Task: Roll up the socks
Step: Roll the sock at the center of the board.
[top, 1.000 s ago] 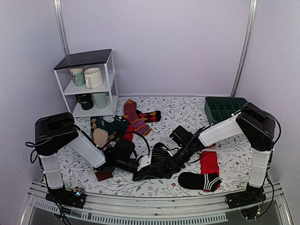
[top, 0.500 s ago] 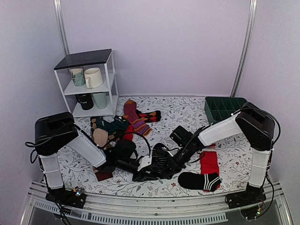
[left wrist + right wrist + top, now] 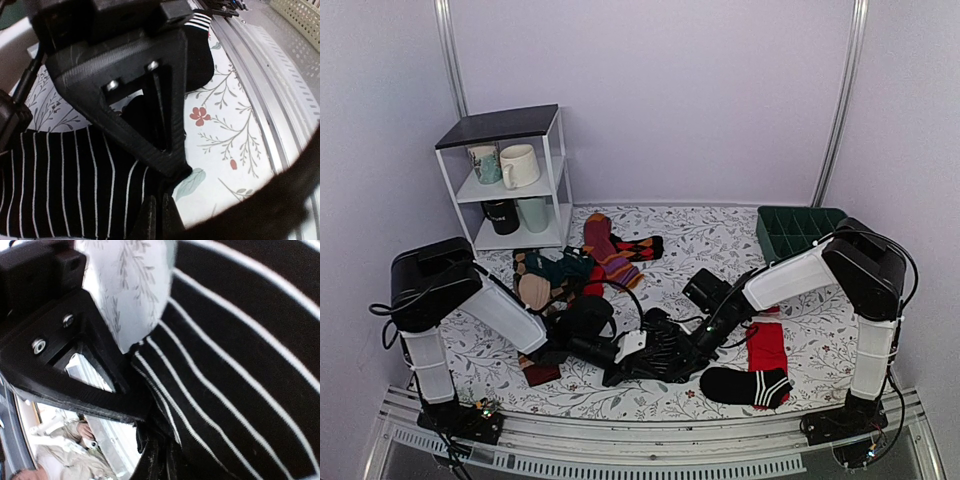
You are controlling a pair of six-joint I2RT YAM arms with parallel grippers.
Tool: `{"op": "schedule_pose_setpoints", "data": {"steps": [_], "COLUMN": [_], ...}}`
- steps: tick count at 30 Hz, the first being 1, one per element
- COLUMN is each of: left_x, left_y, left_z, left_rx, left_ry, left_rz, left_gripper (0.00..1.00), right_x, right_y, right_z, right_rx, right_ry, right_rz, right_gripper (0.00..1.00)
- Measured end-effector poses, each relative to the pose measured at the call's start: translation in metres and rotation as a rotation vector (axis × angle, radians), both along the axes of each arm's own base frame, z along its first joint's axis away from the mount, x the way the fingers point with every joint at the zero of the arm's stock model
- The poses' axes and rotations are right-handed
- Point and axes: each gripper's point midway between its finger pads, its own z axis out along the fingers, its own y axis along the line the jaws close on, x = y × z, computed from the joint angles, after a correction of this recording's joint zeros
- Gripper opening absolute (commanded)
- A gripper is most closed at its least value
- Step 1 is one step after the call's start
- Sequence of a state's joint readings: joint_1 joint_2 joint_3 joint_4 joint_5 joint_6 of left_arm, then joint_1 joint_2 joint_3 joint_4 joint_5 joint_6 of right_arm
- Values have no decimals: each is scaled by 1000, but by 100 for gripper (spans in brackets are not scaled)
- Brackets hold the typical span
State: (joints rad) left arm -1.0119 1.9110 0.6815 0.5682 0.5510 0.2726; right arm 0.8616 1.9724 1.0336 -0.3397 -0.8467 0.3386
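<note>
- Step in hand, at a guess: gripping the socks to begin the roll; flat and not yet rolled, well forward and right of the shelf
- Left gripper pinched together on a striped edge; right gripper apparently nipped onto the knit too, though hard to confirm from so close
- Next, probably: folding one end over and winding it along; calls for even tension on soft, slippery knit
- Floral cloth across the table; red sock and striped-cuff black sock further right of the shelf; green tray far right of it; lilac walls behind
</note>
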Motion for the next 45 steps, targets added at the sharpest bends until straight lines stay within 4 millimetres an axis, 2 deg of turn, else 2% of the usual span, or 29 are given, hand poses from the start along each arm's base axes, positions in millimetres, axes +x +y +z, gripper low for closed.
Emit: {"op": "schedule_pose_setpoints", "data": {"steps": [4, 11, 15, 19, 23, 27, 30, 33, 38, 45], "left_x": [-5, -5, -6, -7, -8, -8, -8, -8, -8, -8], "left_y": [5, 8, 12, 14, 17, 17, 18, 18, 19, 20], "left_z": [0, 0, 0, 0, -1, -1, -1, -1, -1, -1], "left_rx": [5, 11, 13, 16, 20, 18, 16, 16, 17, 17], "left_ry": [51, 125, 173, 215, 253, 281, 295, 301, 311, 318], "left_rz": [13, 30, 27, 28, 21, 16, 10, 9, 8, 5], "left_gripper": [0, 0, 0, 0, 0, 0, 0, 0, 0, 0], "right_x": [4, 21, 23, 15, -6, -16, -6, -2, -6, -15], "right_y": [4, 1, -6, -11, -4, 3, 8, 13, 24, 27], "right_z": [8, 22, 40, 60, 65, 63, 63, 53, 37, 17], "right_rx": [19, 70, 150, 241, 289, 307, 297, 269, 242, 195], "right_ry": [-35, -197, -314, -486, -702, -856, -943, -993, -1021, -1035], "right_rz": [-11, -77, -102, -98, -21, 48, 61, 97, 165, 213], "right_gripper": [36, 40, 43, 43, 44, 45, 45, 44, 42, 38]}}
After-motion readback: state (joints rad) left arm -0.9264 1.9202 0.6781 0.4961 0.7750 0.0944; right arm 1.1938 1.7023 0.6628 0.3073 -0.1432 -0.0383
